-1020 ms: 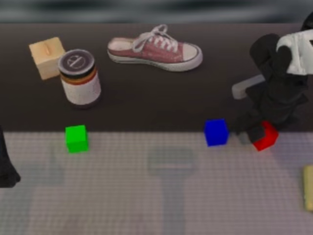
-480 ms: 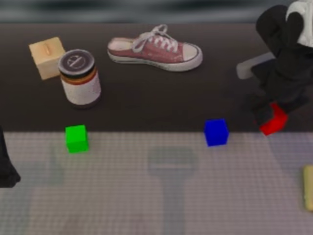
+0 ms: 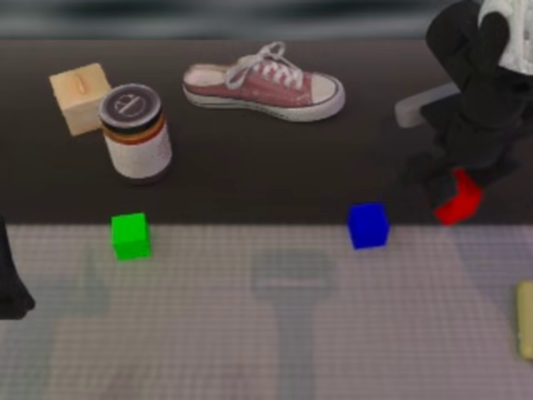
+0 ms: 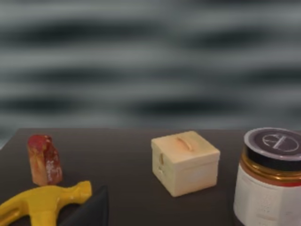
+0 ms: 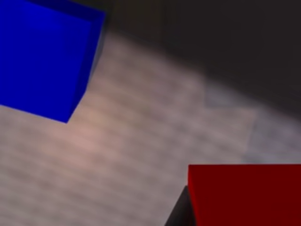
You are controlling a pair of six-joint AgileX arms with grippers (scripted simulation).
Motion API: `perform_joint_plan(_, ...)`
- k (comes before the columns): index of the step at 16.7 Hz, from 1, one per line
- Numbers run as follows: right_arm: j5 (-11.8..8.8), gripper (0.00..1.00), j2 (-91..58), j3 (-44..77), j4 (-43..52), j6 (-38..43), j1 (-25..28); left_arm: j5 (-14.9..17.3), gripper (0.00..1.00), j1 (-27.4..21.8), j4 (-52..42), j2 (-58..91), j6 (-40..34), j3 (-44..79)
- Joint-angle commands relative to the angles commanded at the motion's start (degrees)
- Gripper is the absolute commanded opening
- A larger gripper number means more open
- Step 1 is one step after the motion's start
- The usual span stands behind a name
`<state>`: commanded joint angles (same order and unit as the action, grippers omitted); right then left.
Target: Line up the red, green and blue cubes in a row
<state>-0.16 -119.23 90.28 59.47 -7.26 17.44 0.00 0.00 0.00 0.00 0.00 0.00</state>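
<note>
Right gripper (image 3: pixel 454 193) hangs on the dark strip of the table, to the right of the blue cube (image 3: pixel 368 225) and a little farther back, its fingers pinching the red cube (image 3: pixel 460 202); only the cube's lower right part shows from under the black arm in the top view. Seen from the right wrist, the red cube (image 5: pixel 244 194) fills the near corner with a dark finger (image 5: pixel 178 213) against its side, and the blue cube (image 5: pixel 44 59) lies apart from it on the pale mat beneath. Whether the red cube touches the table or is raised off it cannot be told. Taking the blue cube as the mark: it sits right at the edge where the dark strip meets the pale gridded mat (image 3: pixel 275 333); the green cube (image 3: pixel 132 236) stands well to its left on about the same line, alone. Behind and left of the blue cube lies a pink sneaker (image 3: pixel 263 82); farther left stands a jar (image 3: pixel 136 132) with a dark lid, just beside a beige block (image 3: pixel 80 97). Left arm (image 3: pixel 10 279) is parked at the table's left edge, far left of the blue cube; its fingers' state cannot be told. Its wrist view shows the beige block (image 4: pixel 185 163), the jar (image 4: pixel 269 176), a yellow hammer (image 4: pixel 44 203) and a small reddish piece (image 4: pixel 44 159).
</note>
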Motion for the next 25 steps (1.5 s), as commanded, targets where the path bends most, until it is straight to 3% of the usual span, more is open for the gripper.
perform_joint_plan(4,0.36,0.0,-4.24,7.14,3.48,10.94,7.06,0.0,1.0,0.0,0.0,0.0,0.0,0.0)
perform_joint_plan(12,1.25,0.0,-14.6,25.34,13.19,48.03,27.89,0.0,1.0,0.0,0.0,0.0,0.0,0.0)
perform_joint_plan(15,1.68,0.0,-16.73,30.69,15.53,58.48,34.31,0.0,1.0,0.0,0.0,0.0,0.0,0.0)
perform_joint_plan(18,2.01,0.0,-17.45,33.5,16.55,63.47,37.84,0.0,1.0,0.0,0.0,0.0,0.0,0.0)
perform_joint_plan(25,1.93,0.0,-17.38,32.68,15.53,63.87,38.04,0.0,1.0,0.0,0.0,0.0,0.0,0.0)
